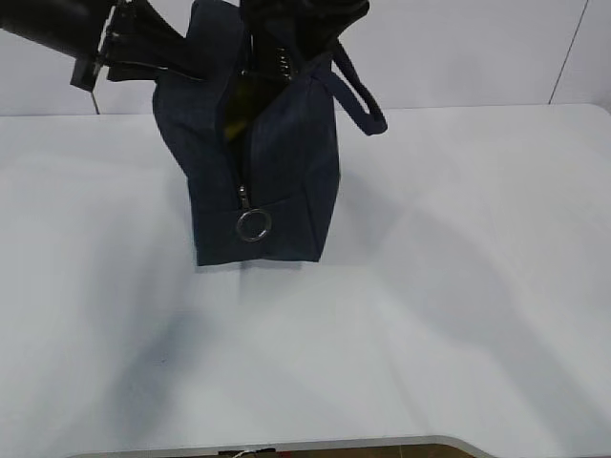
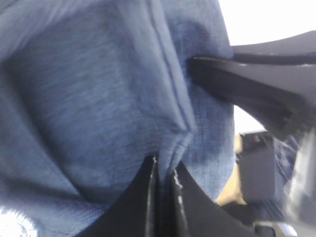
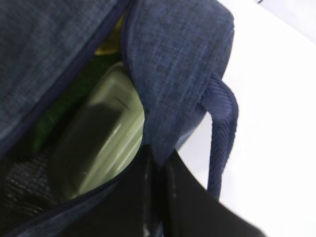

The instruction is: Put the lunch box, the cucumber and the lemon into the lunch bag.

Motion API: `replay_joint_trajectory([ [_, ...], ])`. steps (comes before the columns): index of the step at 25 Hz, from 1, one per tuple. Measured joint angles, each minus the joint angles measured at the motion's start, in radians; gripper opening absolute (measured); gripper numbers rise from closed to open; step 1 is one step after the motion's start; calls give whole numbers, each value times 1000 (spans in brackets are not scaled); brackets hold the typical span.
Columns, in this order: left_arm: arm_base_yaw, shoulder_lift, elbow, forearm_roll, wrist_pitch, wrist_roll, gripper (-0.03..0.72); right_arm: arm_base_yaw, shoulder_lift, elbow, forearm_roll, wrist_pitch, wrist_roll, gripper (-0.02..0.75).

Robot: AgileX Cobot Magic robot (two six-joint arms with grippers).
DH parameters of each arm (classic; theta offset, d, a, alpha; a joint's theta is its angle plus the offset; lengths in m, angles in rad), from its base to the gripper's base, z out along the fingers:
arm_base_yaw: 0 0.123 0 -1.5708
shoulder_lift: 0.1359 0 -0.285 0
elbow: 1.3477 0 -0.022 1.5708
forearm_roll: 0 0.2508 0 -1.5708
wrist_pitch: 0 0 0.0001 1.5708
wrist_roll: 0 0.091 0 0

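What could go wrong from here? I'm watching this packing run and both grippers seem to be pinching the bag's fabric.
1. The left gripper and right gripper each clamp only a thin fold of the lunch bag; a fold could slip and the bag tip.
2. The zipper stands open, so the lunch box and cucumber could slide out.
3. The ring pull dangles and may snag.

Right wrist: bag rim pinched, contents visible.
Right gripper [image 3: 158, 170] jaws were closed on the lunch bag [image 3: 173, 64] rim; inside lay the lunch box [image 3: 98, 143], beside it the cucumber [image 3: 52, 121]; one handle [image 3: 222, 128] hung over the tabletop [image 3: 276, 123].
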Motion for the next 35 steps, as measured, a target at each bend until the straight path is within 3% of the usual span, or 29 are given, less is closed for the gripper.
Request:
replay_joint_trajectory([
  [11, -118, 105, 0, -54, -75, 0, -6, 0, -9, 93, -87, -1, -11, 10],
  [35, -122, 117, 0, 43, -45, -2, -6, 0, 6, 147, -118, -6, 17, 10],
])
